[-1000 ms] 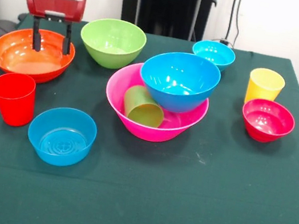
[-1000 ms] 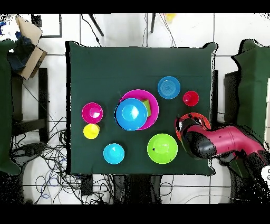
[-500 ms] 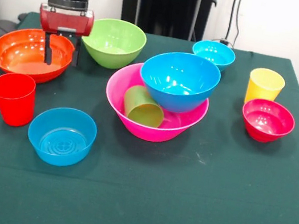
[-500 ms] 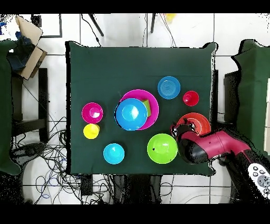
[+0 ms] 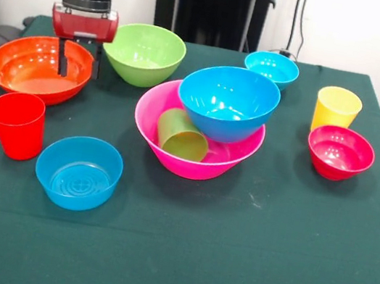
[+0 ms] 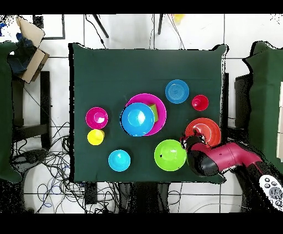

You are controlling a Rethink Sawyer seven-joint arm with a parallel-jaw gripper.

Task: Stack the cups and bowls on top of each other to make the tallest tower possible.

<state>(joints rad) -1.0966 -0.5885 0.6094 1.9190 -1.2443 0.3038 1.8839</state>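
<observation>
- Progress is looking slight: only the large blue bowl [image 5: 228, 102] is sitting nested in the pink bowl [image 5: 194, 159], with the green cup [image 5: 181, 134] lying tilted inside the pink one beside it; everything else is waiting loose on the desk [image 5: 242, 262].
- Going left to right in the front view, the orange bowl [image 5: 39, 67] is sitting at the far left, with the tool [image 5: 78, 67] hanging at its right rim, its two fingers standing apart and gripping nothing.
- Nearer the camera, the red cup [image 5: 16, 124] and the small blue bowl [image 5: 79, 171] are standing close together.
- Lime green bowl [image 5: 144, 54] is sitting just right of the tool, crowding any move toward the tower.
- Cyan bowl [image 5: 271, 69], yellow cup [image 5: 336, 109] and magenta-red bowl [image 5: 340, 152] are resting at the right, well apart from the tower.
</observation>
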